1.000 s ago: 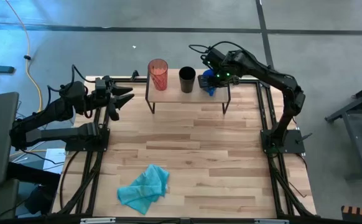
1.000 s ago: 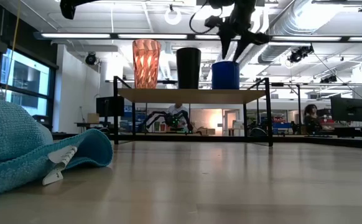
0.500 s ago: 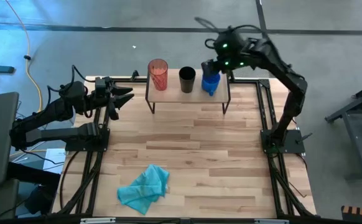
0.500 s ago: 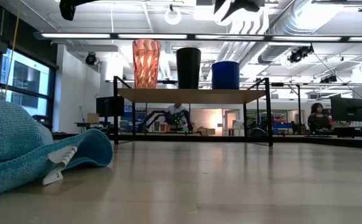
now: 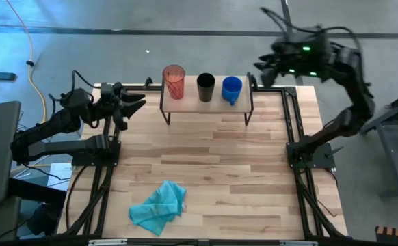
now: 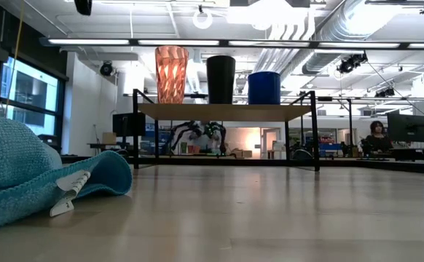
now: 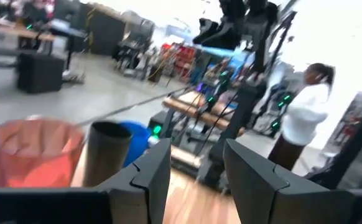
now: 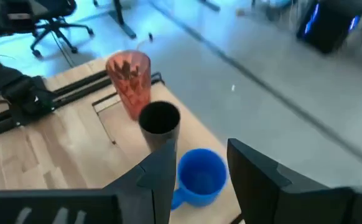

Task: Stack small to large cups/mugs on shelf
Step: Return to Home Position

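Three vessels stand in a row on the small wooden shelf point(image 5: 206, 102) point(image 6: 223, 110): the red ribbed tumbler point(image 5: 174, 82) point(image 6: 171, 74), the black cup point(image 5: 206, 87) point(image 6: 221, 78) and the blue mug point(image 5: 231, 89) point(image 6: 264, 87). Each rests on its base, apart from the others. My right gripper point(image 5: 262, 68) point(image 8: 203, 202) is open and hangs high, past the shelf's right end, looking down on the mug point(image 8: 199, 176). My left gripper point(image 5: 141, 105) point(image 7: 196, 186) is open and is left of the shelf, level with the tumbler point(image 7: 35, 152).
A crumpled teal cloth point(image 5: 159, 207) point(image 6: 37, 175) lies near the table's near-left edge. The butcher-block tabletop point(image 5: 206, 164) stretches between the shelf and the cloth. A person point(image 7: 305, 118) stands in the room beyond the table.
My right gripper has left the blue mug, risen and swung away toward the table's far right corner. The mug stays upright on the shelf's right end. The left arm has risen slightly.
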Robot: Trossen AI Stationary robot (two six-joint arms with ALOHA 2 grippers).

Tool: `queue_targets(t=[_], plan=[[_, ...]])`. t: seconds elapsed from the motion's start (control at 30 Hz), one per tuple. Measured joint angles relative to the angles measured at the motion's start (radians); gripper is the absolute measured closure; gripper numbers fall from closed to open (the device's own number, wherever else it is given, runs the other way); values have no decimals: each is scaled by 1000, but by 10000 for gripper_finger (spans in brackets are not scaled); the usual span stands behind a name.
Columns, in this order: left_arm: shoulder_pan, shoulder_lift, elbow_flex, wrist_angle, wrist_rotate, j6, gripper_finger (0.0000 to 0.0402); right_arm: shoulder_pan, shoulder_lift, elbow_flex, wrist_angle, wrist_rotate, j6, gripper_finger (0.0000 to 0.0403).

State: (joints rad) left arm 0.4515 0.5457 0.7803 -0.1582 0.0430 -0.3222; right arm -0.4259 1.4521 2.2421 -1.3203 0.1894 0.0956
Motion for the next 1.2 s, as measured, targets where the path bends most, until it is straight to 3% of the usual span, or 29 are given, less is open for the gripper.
queue_targets(t=[0.2,0.6,0.73,0.97,1.07,1.2], plan=[[0,6,0,115,89,0,263,-1,-116,0,0,-19,-151,267],[-10,143,0,249,236,-50,263,0,-281,0,-1,-257,-272,267],[-71,165,0,310,209,6,263,0,-326,0,-28,-297,-287,267],[-183,96,0,269,52,83,263,0,-407,-14,-44,-370,-280,267],[-219,59,0,220,-1,89,263,0,-477,-106,-15,-377,-276,267],[-267,39,0,195,-39,82,263,0,-607,-334,118,-377,-254,267]])
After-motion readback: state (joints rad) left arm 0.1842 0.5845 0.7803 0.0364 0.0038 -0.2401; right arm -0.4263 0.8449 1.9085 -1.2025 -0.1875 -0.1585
